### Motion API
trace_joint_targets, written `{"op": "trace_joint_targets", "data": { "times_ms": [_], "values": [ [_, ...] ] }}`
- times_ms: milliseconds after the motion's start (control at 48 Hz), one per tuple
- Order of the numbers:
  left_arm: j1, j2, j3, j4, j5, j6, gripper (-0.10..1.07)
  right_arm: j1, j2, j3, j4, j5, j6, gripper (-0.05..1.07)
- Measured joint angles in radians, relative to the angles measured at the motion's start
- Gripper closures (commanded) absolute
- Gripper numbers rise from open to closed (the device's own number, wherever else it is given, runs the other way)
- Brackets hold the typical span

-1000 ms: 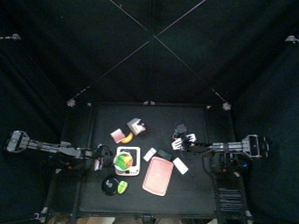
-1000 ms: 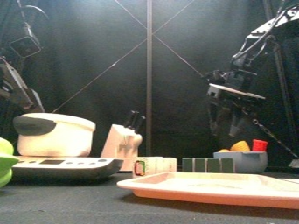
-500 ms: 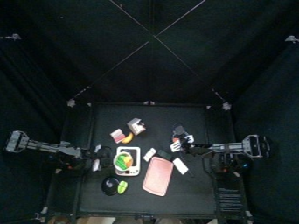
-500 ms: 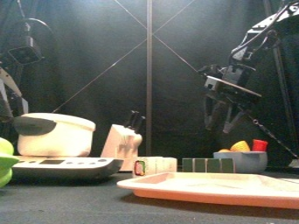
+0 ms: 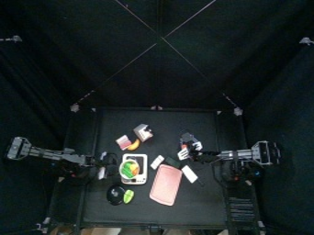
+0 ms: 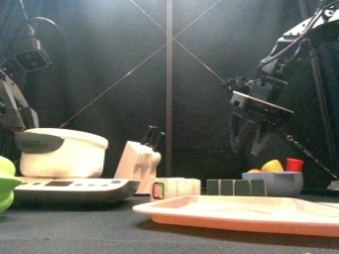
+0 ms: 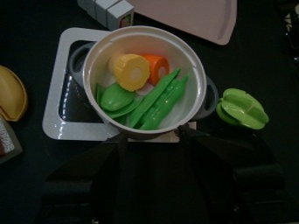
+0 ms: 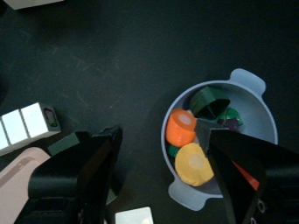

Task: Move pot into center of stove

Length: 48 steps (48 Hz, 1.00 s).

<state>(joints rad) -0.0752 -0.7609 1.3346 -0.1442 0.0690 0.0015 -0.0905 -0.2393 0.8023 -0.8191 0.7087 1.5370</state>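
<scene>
The pot [image 7: 142,83] sat upright on the stove [image 7: 65,105], mouth facing up, its handles along the stove's long side. We saw the left end effector [image 7: 149,171] spread wide above it; the right end effector [image 8: 158,144] also spread, over a blue bowl [image 8: 239,122] on the worktop [image 8: 105,61].

Both arms hang above the table, left gripper [image 7: 156,149] and right gripper [image 8: 156,162] jaws spread apart

two black jointed arms, left arm [image 6: 27,55] and right arm [image 6: 272,84] (seemingly cabled), ending in flat matte black jaws.
</scene>
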Motion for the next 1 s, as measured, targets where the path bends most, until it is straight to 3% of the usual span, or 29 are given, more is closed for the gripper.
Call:
{"op": "trace_joint_targets", "data": {
  "times_ms": [1000],
  "values": [
    [0.032,0.067,-0.017,-0.003,-0.077,0.000,0.10,-0.006,0.000,-0.005,-0.021,0.000,-0.002,0.05]
  ]
}}
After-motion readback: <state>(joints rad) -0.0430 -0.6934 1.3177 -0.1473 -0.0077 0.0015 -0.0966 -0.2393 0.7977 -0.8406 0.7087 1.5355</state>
